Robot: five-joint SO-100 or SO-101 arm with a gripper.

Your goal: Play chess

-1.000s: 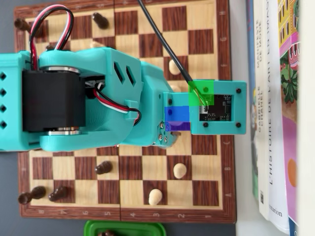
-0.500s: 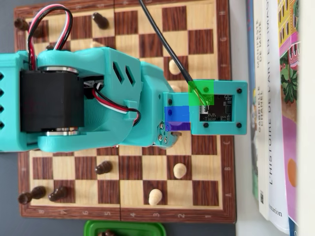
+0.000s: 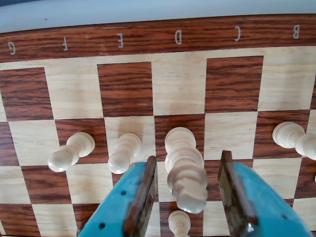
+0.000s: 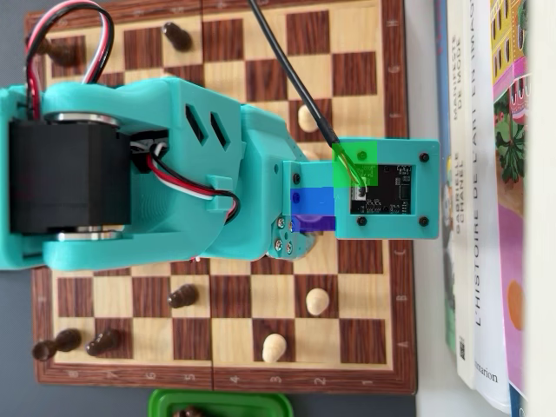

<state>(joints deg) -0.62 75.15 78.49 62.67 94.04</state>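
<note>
In the wrist view my gripper [image 3: 186, 190] is open, its two teal, brown-padded fingers [image 3: 140, 197] standing either side of a tall white chess piece [image 3: 183, 168]. A gap shows on each side of the piece, so neither pad touches it. It stands on the wooden chessboard [image 3: 177, 89], in the second row from the lettered edge, near file D. In the overhead view the teal arm [image 4: 174, 174] and its camera mount [image 4: 387, 188] cover the board's [image 4: 226, 378] middle, hiding the jaws and this piece.
White pawns [image 3: 71, 151] [image 3: 124, 152] stand left of the fingers, one [image 3: 295, 138] at the right, one [image 3: 179, 223] below. Overhead: white pieces [image 4: 317, 301] [image 4: 274, 347] [image 4: 307, 117], dark pieces [image 4: 182, 296] [image 4: 177, 35] [image 4: 56, 344], a green container [image 4: 217, 404], books [image 4: 495, 200] along the right.
In the overhead view the arm's rear body and black motor have shifted up and left and look larger. The camera mount at the wrist has barely moved. The pieces stay put.
</note>
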